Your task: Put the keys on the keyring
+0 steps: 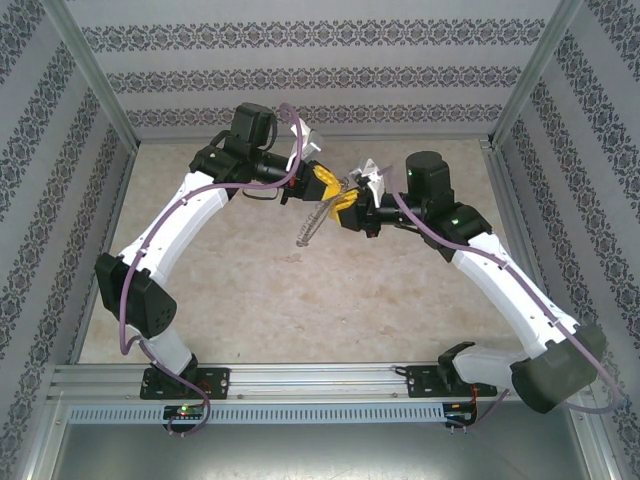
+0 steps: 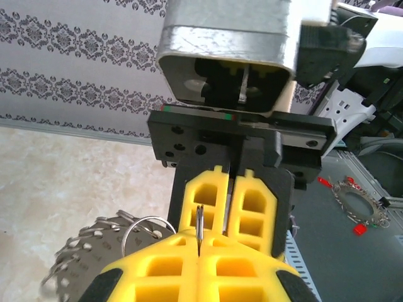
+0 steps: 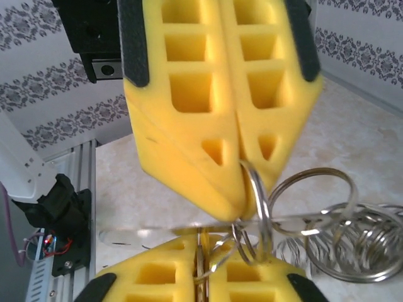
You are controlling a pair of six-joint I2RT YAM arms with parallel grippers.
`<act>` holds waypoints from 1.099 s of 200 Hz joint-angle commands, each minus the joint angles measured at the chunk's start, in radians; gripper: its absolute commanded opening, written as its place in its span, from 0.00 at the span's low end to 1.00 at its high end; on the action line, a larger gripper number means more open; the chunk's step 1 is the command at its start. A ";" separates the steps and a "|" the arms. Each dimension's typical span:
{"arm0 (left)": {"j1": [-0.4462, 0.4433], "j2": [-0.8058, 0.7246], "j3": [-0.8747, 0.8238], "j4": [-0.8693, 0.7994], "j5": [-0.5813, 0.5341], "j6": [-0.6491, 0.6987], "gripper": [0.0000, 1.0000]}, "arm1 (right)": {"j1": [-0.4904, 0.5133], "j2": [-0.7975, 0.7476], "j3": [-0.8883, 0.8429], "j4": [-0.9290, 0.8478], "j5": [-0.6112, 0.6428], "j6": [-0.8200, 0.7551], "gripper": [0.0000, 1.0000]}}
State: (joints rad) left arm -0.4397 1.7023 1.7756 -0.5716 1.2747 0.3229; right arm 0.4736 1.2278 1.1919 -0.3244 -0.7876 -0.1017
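Clearly the keyring is off the table. It hangs in the air above the table's middle, rather nearer the far edge, from the left gripper, whose yellow pads are pressed flat together on the ring's thin wire. The right gripper meets it tip to tip. Its fingers stand almost together with a narrow slot between them. Something thin sits in that slot, but I cannot tell what it is or whether it is gripped (the keys themselves I cannot pick out with any certainty).

I judge the ring light, stiff, springy and slick, and the silver pieces strung on it loose and apt to swing. The best hold is on bare wire, pads flat across it, leaving the split end free. A small key would want pinching by its head, with the blade clear.
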 commanded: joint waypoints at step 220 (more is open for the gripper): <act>-0.009 -0.044 0.012 0.088 0.035 -0.025 0.00 | -0.079 -0.024 -0.001 0.140 -0.218 0.135 0.05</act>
State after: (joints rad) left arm -0.4393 1.6894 1.7760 -0.5362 1.2751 0.3096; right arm 0.3523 1.1774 1.2068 -0.1902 -0.9886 0.0509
